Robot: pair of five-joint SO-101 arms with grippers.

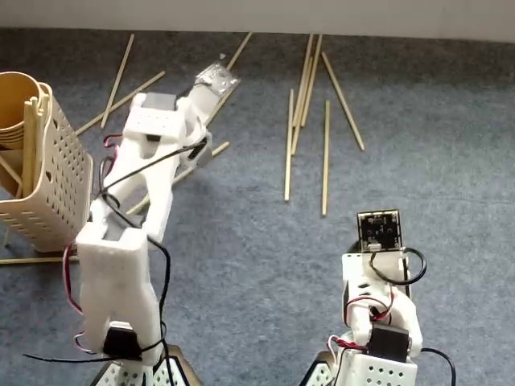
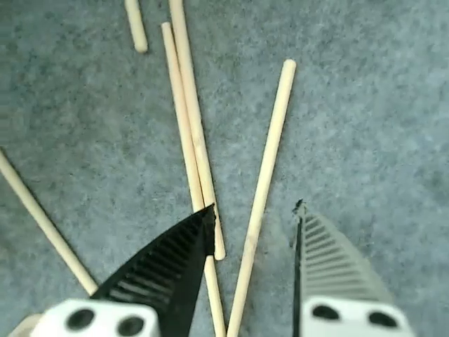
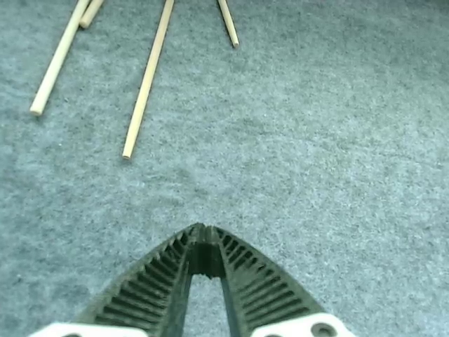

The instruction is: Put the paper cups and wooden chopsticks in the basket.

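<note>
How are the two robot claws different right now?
The left black ridged claw is open, fingers spread; the right black ridged claw is shut, tips together. A long pale wooden chopstick runs between the left claw's fingers; the right claw has bare grey carpet in front, other chopsticks lying farther off. Both are black, ridged and hold nothing.

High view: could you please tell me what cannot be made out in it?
- The basket: cut off by the left edge, so the cups inside cannot be counted.
- The chopsticks near the basket: partly hidden beneath the left arm.
</note>
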